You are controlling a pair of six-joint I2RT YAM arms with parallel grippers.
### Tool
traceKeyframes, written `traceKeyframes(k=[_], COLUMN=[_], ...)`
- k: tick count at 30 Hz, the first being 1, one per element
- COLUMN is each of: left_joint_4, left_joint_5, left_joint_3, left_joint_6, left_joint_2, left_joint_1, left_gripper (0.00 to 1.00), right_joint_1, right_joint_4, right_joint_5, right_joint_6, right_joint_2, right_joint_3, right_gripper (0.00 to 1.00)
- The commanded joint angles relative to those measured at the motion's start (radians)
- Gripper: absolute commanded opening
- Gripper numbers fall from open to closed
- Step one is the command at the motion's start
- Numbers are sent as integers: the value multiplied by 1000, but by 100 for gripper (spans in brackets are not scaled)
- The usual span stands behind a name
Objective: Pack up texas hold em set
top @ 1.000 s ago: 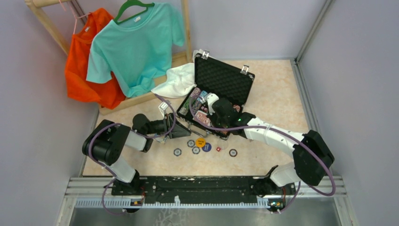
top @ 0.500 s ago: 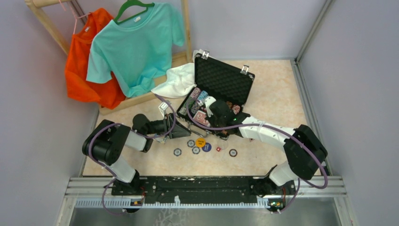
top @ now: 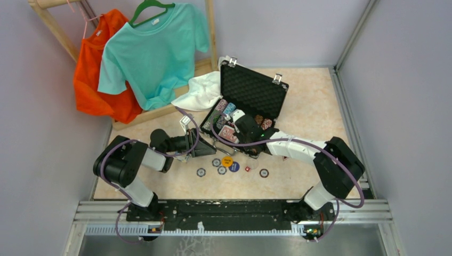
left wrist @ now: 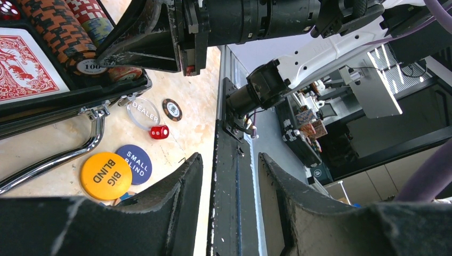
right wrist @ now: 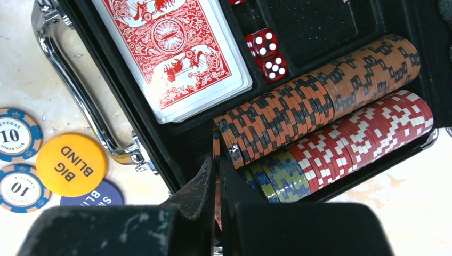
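The black case [top: 251, 92] lies open, lid propped up at the back. Inside it are a red card deck [right wrist: 170, 53], two red dice [right wrist: 269, 53] and rows of orange [right wrist: 320, 101] and red chips [right wrist: 368, 133]. My right gripper [right wrist: 217, 165] is over the case's near end, shut on an orange chip [right wrist: 216, 144] held on edge at the end of the orange row. My left gripper [left wrist: 230, 165] hangs open and empty beside the case's front left corner. On the table in front lie the Big Blind [left wrist: 105, 175], Small Blind [left wrist: 134, 164] and Dealer [left wrist: 144, 110] buttons, a red die [left wrist: 159, 132] and loose chips [top: 201, 172].
A white cloth [top: 202, 90] is bunched against the case's left side. Teal [top: 154, 48] and orange [top: 98, 69] shirts hang from a wooden rack at the back left. The case's chrome handle [right wrist: 80, 90] sticks out toward the loose buttons. Walls close in on both sides.
The right arm has lowered its gripper over the case's tray. The left arm has stayed where it was.
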Motion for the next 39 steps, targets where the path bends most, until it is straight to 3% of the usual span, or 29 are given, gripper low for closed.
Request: traceKeyframes(k=[1, 3, 6, 11, 29, 39], left_joint_4=[265, 264, 264, 264, 264, 265], left_joint_5=[13, 13, 14, 16, 15, 9], left_joint_3=[-11, -12, -11, -12, -7, -7], left_joint_6=[-3, -3, -5, -5, -13, -15], left_joint_2=[4, 3, 4, 3, 8, 8], left_joint_1=[6, 5, 5, 6, 4, 5], left_gripper=[49, 49, 49, 48, 48, 48], right_joint_1=[-1, -1, -1, -1, 0, 19], right_joint_4=[24, 24, 31, 36, 14, 5], right_joint_5=[63, 71, 74, 81, 78, 37], right_joint_6=[-5, -1, 3, 8, 28, 74], right_joint_2=[12, 17, 19, 16, -95, -146], right_joint_3=[21, 22, 19, 16, 22, 20], right_gripper=[0, 0, 12, 20, 20, 11])
